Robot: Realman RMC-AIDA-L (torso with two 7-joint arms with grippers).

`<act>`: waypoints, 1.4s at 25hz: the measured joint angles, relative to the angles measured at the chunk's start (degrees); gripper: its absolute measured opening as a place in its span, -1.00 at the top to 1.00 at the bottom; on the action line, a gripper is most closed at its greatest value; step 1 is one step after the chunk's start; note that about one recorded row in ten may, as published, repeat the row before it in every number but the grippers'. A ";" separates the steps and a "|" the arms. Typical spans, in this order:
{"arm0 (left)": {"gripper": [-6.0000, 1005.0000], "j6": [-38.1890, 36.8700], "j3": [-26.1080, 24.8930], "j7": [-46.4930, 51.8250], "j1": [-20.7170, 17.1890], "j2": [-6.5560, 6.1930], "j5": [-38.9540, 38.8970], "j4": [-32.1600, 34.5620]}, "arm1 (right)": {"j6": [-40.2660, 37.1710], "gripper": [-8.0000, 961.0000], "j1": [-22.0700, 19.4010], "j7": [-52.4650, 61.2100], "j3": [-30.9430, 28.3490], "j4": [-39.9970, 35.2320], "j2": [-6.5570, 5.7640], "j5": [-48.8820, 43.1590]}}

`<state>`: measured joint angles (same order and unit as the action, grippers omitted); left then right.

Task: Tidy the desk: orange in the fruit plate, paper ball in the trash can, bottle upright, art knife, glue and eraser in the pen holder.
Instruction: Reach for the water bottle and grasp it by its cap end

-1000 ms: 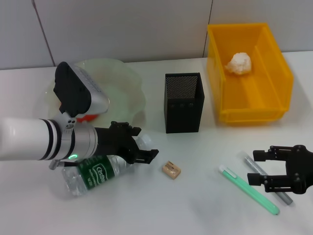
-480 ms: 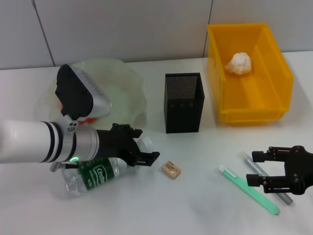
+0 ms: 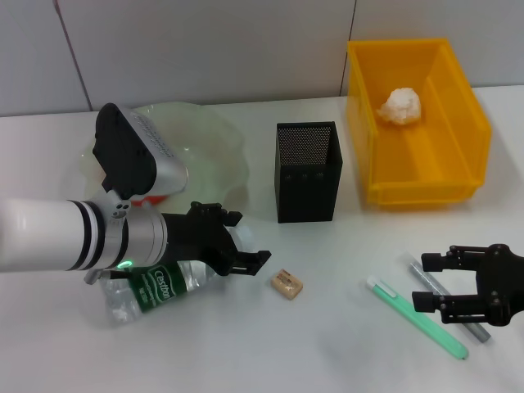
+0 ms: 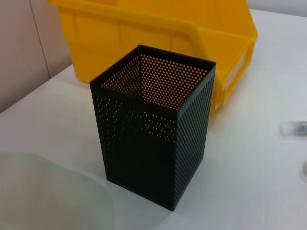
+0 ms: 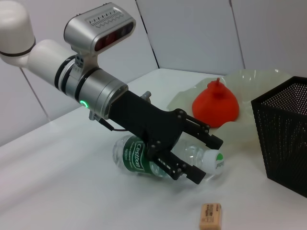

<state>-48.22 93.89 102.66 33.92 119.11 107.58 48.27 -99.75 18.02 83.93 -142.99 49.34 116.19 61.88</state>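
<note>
Your left gripper (image 3: 233,246) sat low over the neck end of the bottle (image 3: 151,282), fingers spread on either side of it. The bottle lay on its side on the table (image 3: 327,360), cap (image 5: 215,160) pointing toward the pen holder. From the head view alone you couldn't judge contact; the right wrist view showed one finger (image 5: 189,171) in front of the neck and the other behind, with a gap, so nothing was clamped. That same view showed the orange (image 5: 216,102) sitting in the fruit plate (image 5: 261,84), which the arm mostly hid from the head camera. The left wrist view gave you the pen holder (image 4: 153,129) standing upright with the trash can (image 4: 158,33) behind it.

The paper ball (image 3: 400,106) lay inside the trash can at the far right. Your right gripper (image 3: 431,283) hovered near the front table edge, jaws apart and holding nothing, just beside a grey pen-like stick (image 3: 446,298) and a green one (image 3: 416,318). Open table lay between eraser and green stick. The bottle's neck was close to the fruit plate's rim.
</note>
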 joint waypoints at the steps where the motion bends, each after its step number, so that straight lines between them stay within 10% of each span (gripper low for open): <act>1: -0.40 -0.02 -0.01 0.00 -0.06 -0.01 0.04 0.13 | 0.00 -0.57 0.00 0.00 0.00 -0.01 0.00 0.00; 35: -0.32 0.45 3.06 -0.01 -3.49 -0.11 1.85 4.52 | 0.08 -0.57 0.27 0.00 0.00 -0.12 0.00 0.00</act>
<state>-47.77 96.95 102.65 30.43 119.00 109.43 52.79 -99.67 18.28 83.93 -142.99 49.22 116.19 61.88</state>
